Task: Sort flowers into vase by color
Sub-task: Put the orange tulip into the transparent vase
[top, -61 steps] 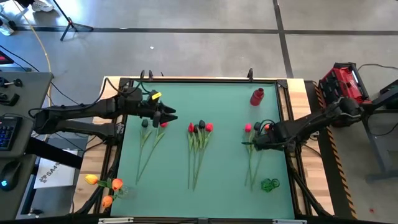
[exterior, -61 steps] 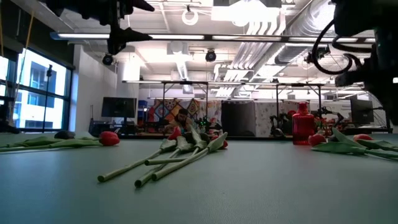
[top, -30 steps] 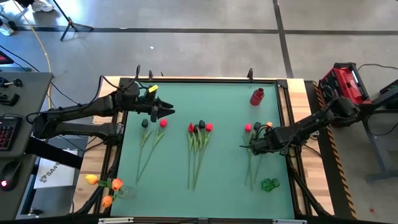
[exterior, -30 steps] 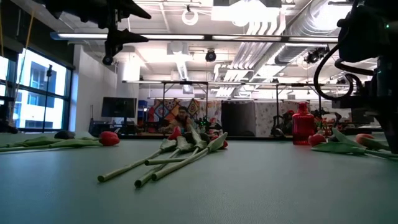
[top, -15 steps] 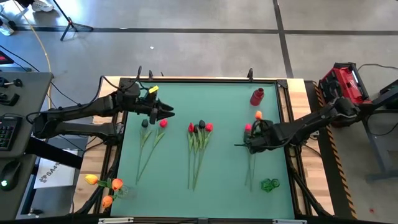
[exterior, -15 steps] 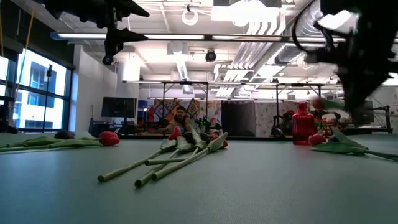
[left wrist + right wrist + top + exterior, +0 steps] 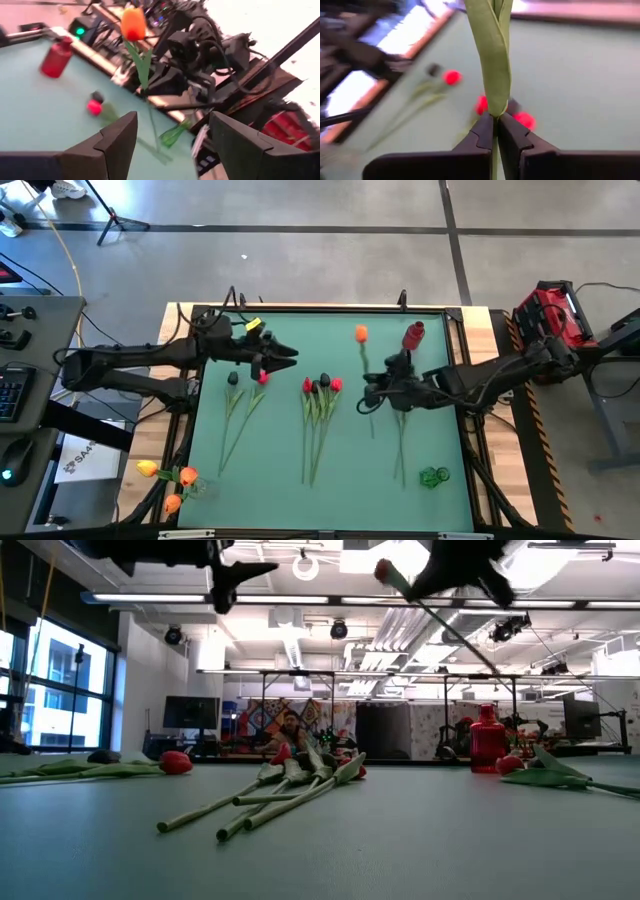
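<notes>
**Orange tulip up off the desk**

Nearest, by the front left corner of the desk (image 7: 350, 470): three orange tulips (image 7: 188, 476) bunched together. By the front right: a small green thing (image 7: 433, 477). No change at either spot.

A little farther in, flat on the desk: a pair of tulips (image 7: 245, 390) on the left, one red and one dark. In the middle, a mixed bunch (image 7: 320, 395). On the right, two tulips left behind (image 7: 401, 445).

Above those, the big change. Right claw (image 7: 372, 393) closed tight on the green stem of one more orange tulip (image 7: 361, 333). A second ago, down low at the right-hand pile. Now up in the air and over toward the middle, with the orange head pointing to the far side of the desk. Plain to see from the right wrist: both fingers pinched on stem and leaf.

Left claw (image 7: 285, 356) part open, holding nothing, up in the air over the left pair. Pushed out a little more toward the orange tulip than before.

Farthest back: a red bottle (image 7: 413, 335), standing up, not touched.

So: pick-up done. Next, most likely, a pass to the open left claw, then a trip to the orange bunch at the near left corner.
</notes>
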Tool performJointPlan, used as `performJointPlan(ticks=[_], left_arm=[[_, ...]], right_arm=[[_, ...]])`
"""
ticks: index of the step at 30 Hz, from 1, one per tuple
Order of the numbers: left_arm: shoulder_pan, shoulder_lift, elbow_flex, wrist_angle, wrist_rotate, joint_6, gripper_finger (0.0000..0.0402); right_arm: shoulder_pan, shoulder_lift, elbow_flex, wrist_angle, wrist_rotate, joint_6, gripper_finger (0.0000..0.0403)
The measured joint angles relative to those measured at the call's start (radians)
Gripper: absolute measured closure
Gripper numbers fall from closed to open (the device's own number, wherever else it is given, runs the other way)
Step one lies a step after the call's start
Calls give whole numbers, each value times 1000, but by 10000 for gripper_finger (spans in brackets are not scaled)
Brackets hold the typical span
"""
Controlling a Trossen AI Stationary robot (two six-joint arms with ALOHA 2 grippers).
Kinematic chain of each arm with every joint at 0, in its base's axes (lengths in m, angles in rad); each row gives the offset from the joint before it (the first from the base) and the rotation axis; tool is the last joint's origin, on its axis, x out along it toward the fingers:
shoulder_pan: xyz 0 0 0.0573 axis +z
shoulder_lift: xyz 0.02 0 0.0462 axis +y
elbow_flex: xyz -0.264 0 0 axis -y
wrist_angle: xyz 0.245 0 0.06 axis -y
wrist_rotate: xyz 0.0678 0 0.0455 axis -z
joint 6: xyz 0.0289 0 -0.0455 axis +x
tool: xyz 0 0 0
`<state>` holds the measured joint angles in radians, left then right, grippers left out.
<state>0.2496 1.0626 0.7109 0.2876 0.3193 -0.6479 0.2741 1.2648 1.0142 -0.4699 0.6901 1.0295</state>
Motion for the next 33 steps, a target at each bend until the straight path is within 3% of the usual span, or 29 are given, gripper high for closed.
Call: performJointPlan(ticks=[5, 12, 21, 27, 33], left_arm=[[-31, 75, 0, 167, 9, -28, 167], [-61, 181, 6, 407, -6, -29, 169], [-106, 314, 164, 413, -6, 121, 199], [-130, 375, 255, 415, 22, 237, 211], [-133, 388, 275, 413, 39, 258, 244]], right_arm=[[-16, 0, 0, 185, -37, -245, 403], [-46, 0, 0, 319, -221, -417, 403], [-65, 0, 0, 399, -379, -487, 403], [-65, 0, 0, 426, -412, -492, 403], [-64, 0, 0, 435, -413, -491, 403]])
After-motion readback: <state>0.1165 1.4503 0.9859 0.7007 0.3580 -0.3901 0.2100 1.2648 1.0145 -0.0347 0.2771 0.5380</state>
